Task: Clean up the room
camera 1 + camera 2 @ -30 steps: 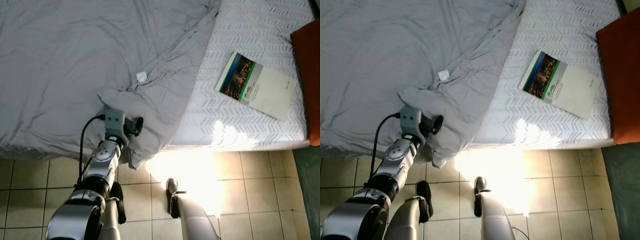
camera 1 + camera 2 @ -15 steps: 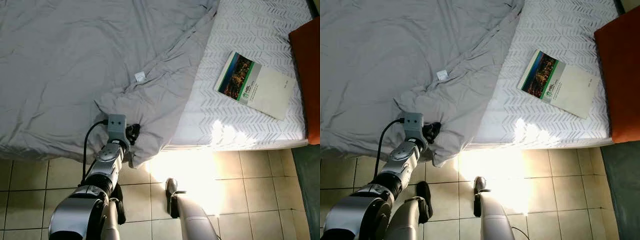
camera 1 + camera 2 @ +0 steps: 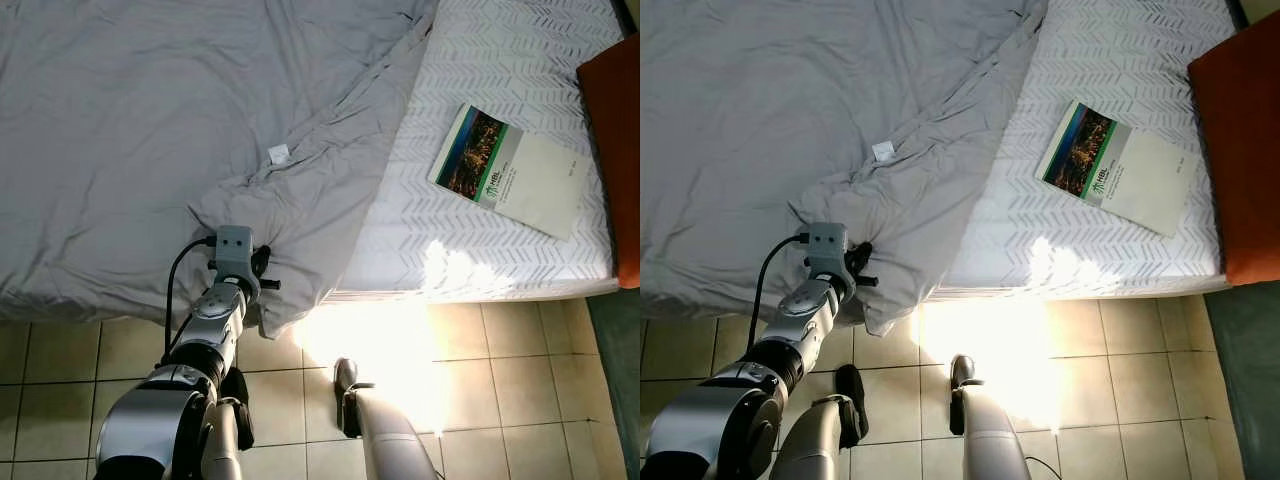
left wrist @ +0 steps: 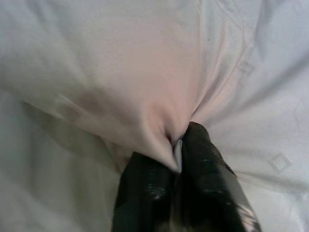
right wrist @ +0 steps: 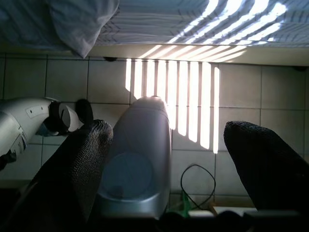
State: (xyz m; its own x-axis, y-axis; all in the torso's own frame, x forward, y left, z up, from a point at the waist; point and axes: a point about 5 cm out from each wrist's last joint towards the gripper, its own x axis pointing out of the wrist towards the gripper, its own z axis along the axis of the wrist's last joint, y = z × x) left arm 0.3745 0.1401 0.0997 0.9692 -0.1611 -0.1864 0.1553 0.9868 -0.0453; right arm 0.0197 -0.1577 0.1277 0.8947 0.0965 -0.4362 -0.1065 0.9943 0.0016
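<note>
vs one second ago i see the left gripper lower on the bed's near edge, nearer the floor; the raised hump of grey duvet it was lifting then is now flatter, and the corner hangs down over the edge toward the tiles. the head camera has hardly moved; the booklet sits at almost the same place in both moments

left gripper: clamped on the duvet. in the left wrist view the two black fingers stand pressed together with a fold of the grey cloth pinched between them, the fabric drawn into a tight pucker right at the tips. from the head view the wrist is at the duvet's front corner, cable looping off the wrist block

right gripper: fingers spread wide apart, holding nothing, touching nothing. the arm hangs down in front of the robot over the tiled floor, with a bright patch of striped sunlight on the tiles under it

farther out: the duvet covers the left and middle of the bed, a small white tag lying on it just beyond the gripped corner. to the right the white patterned sheet is bare, and a booklet with a dark photo cover lies flat on it, well apart from the duvet. an orange cushion sits at the far right edge of the bed, beside the booklet, not touching it
</note>
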